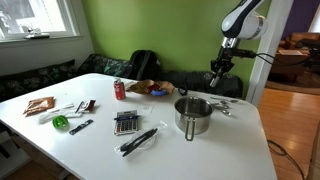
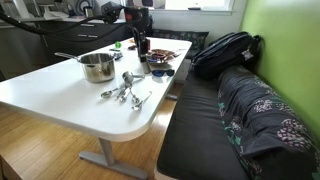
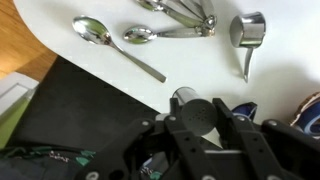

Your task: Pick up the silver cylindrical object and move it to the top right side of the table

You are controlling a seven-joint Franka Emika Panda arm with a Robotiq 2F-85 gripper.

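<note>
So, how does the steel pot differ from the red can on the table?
The steel pot is wide, shiny silver, with a handle; the red can is slim and has none. The can stands nearer the sofa than the pot does. Both stand upright on the table.

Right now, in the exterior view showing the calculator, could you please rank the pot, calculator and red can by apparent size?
Largest: pot.
Then: calculator.
Smallest: red can, though it stands farther from the camera, so that gap is unsure.
</note>
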